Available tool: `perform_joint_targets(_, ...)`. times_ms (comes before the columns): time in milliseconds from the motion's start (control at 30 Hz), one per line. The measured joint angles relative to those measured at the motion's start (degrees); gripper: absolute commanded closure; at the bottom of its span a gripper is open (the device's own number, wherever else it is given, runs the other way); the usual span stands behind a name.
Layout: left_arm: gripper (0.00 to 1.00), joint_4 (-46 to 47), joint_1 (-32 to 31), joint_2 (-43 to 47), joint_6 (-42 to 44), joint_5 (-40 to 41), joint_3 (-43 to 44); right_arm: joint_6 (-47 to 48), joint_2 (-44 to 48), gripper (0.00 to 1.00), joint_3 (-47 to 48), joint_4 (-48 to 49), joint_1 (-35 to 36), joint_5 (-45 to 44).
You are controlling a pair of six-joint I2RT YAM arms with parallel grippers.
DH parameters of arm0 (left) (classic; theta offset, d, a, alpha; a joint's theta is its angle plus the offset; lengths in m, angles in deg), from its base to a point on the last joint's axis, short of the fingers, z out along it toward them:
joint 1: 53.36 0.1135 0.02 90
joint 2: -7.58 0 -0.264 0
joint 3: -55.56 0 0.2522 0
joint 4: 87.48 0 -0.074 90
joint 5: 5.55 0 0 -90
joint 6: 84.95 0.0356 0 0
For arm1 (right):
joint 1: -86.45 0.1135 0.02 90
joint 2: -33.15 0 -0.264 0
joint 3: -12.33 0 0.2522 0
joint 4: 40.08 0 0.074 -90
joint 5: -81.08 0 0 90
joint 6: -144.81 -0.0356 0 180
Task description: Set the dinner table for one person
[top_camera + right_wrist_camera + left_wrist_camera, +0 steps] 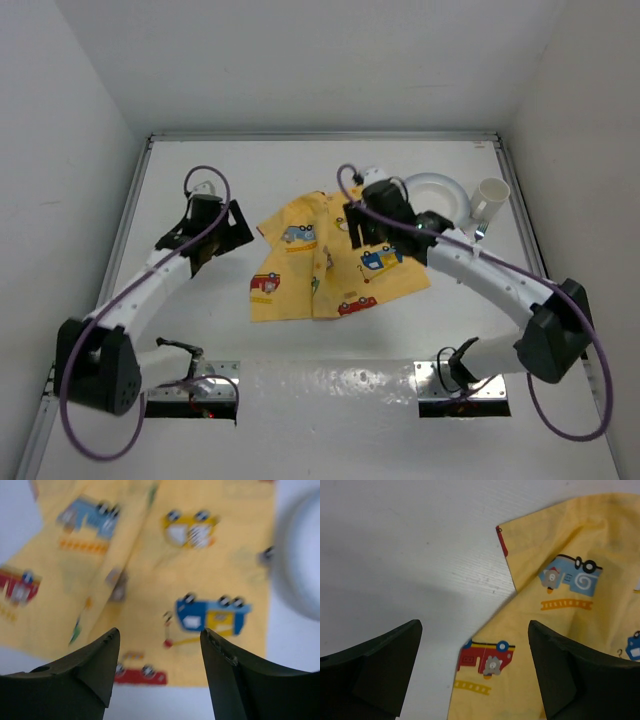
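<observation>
The dinner table (pixel 250 170) is a white top with grey rails. A yellow car-print placemat (pixel 335 265) lies rumpled at its centre, its left half folded and creased. My left gripper (pixel 222 233) is open and empty just left of the placemat's left corner; in the left wrist view (pixel 475 672) the cloth edge (pixel 560 580) lies under the right finger. My right gripper (pixel 362 228) is open and empty, hovering over the placemat's upper right part; its wrist view (pixel 160 647) shows the cloth (pixel 200 580) below, blurred.
A white plate (pixel 442 193) lies at the back right, its rim by the placemat's corner; it also shows in the right wrist view (pixel 300 565). A white cup (pixel 490 200) stands right of it, with a small utensil (pixel 480 233) beside. White walls surround the table.
</observation>
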Motion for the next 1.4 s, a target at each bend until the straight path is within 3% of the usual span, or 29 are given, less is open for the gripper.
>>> perform_joint_targets(100,0.21,3.34,0.0,-12.37,-1.46,-0.28,2.69,4.28,-4.74,0.36,5.88,2.82,-11.06,1.33)
perform_joint_targets(233,0.26,8.0,0.0,-24.26,-3.39,-0.42,7.06,7.52,-13.62,0.42,11.15,5.22,-18.1,6.56)
perform_joint_targets(433,0.3,12.17,0.0,-36.35,-4.74,-0.52,15.06,8.15,-26.51,0.43,15.37,4.63,-21.49,12.63)
perform_joint_targets(667,0.26,13.73,-0.02,-45.9,-4.09,-0.02,22.12,8.15,-27.78,0.39,15.32,2.71,-21.38,15.37)
perform_joint_targets(1000,0.27,13.4,-1.16,-49.11,-2.75,3.23,25.92,7.98,-27.78,0.36,14.78,1.79,-21.38,15.93)
perform_joint_targets(1267,0.29,7.87,-4.98,-48.57,-0.5,7.98,25.77,6.84,-27.39,0.35,8.83,1.57,-21.38,16.2)
perform_joint_targets(1400,0.37,6.16,-6.49,-48.57,0.48,9.75,25.66,6.23,-25.99,0.35,6.29,1.55,-21.38,16.57)
